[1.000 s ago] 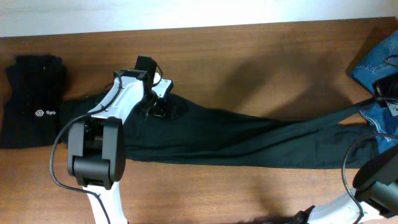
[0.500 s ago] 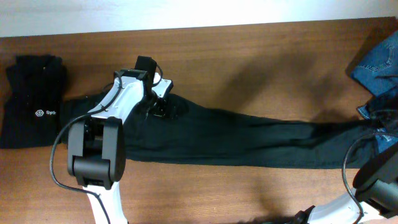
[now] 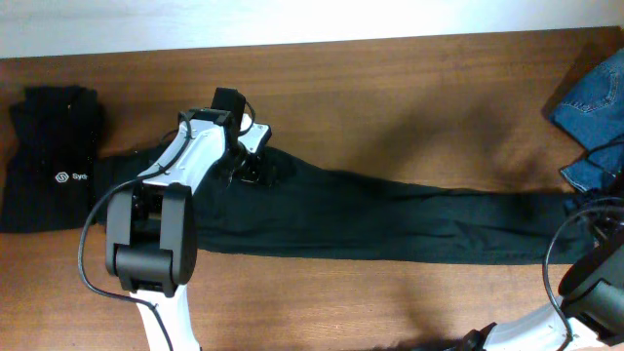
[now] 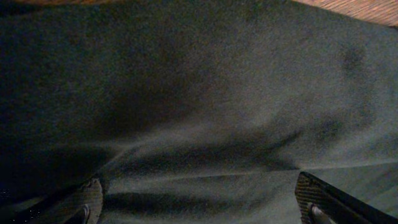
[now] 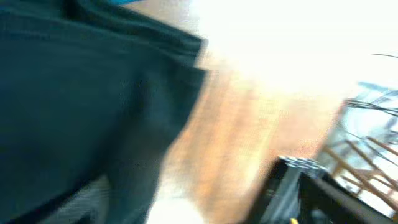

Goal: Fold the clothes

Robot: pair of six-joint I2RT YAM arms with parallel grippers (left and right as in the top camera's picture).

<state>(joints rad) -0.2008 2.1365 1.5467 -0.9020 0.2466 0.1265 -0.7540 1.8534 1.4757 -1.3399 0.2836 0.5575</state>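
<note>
The black trousers lie stretched flat across the wooden table, waist at the left and leg ends at the right. My left gripper hovers low over the waist part. In the left wrist view its fingers stand wide open with only the dark fabric beneath them. The right wrist view is blurred. There my right gripper is open, its fingers wide apart over bare wood, with the trouser hem to the left and nothing held.
A folded black top with a small white logo lies at the far left. Blue denim jeans are heaped at the right edge. The right arm's base and cable fill the lower right corner.
The right gripper has opened and let go of the trouser leg end, which was lifted toward the right edge and now lies flat. The left arm has not moved.
</note>
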